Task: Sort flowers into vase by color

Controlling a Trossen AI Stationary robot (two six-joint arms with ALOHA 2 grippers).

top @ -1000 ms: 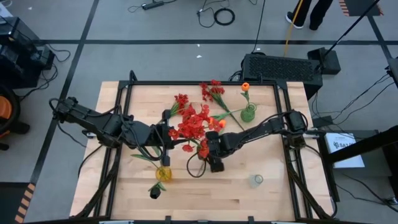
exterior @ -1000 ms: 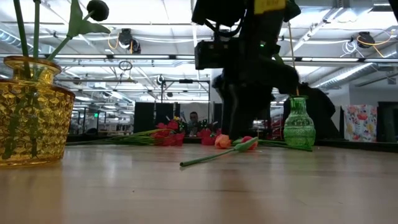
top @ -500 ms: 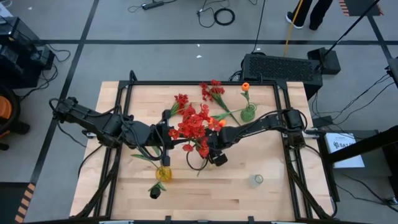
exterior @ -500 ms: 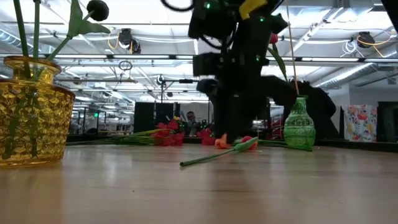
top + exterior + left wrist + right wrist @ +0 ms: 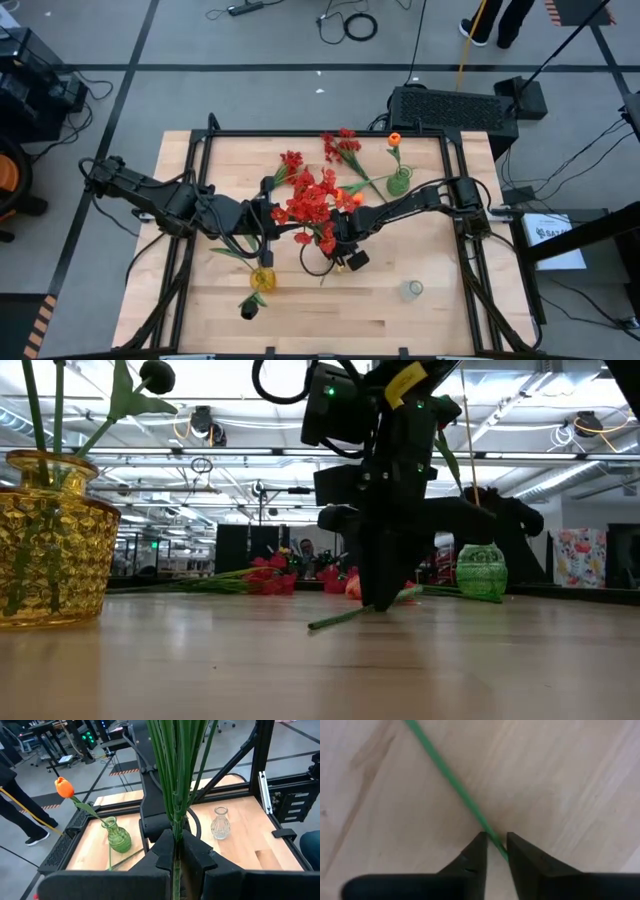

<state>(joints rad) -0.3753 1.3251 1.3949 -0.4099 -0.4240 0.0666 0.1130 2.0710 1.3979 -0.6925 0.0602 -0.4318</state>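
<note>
The right gripper (image 5: pixel 493 851) is down at the pale wooden table (image 5: pixel 420 325), near its middle, with its two dark fingers almost together and the thin green stem of a loose orange tulip-like flower (image 5: pixel 451 784) passing between the tips. They look pinched on the stem, or very nearly so. From the gripper, seen from above, the stem runs off toward about one o'clock, its bloom lying at the far end near the pile of red clustered flowers (image 5: pixel 310 200). The grip is around the stem's middle, and the long axis crosses the fingers rather than lying along them.

The ribbed green glass vase (image 5: pixel 399 182), already holding one orange tulip, stands at roughly two o'clock from the right gripper, on that arm's own side.

The left gripper (image 5: pixel 176 854) hangs at about nine o'clock from the right one, clamped on a bunch of green stems, close to the faceted yellow glass vase (image 5: pixel 262 279).
</note>
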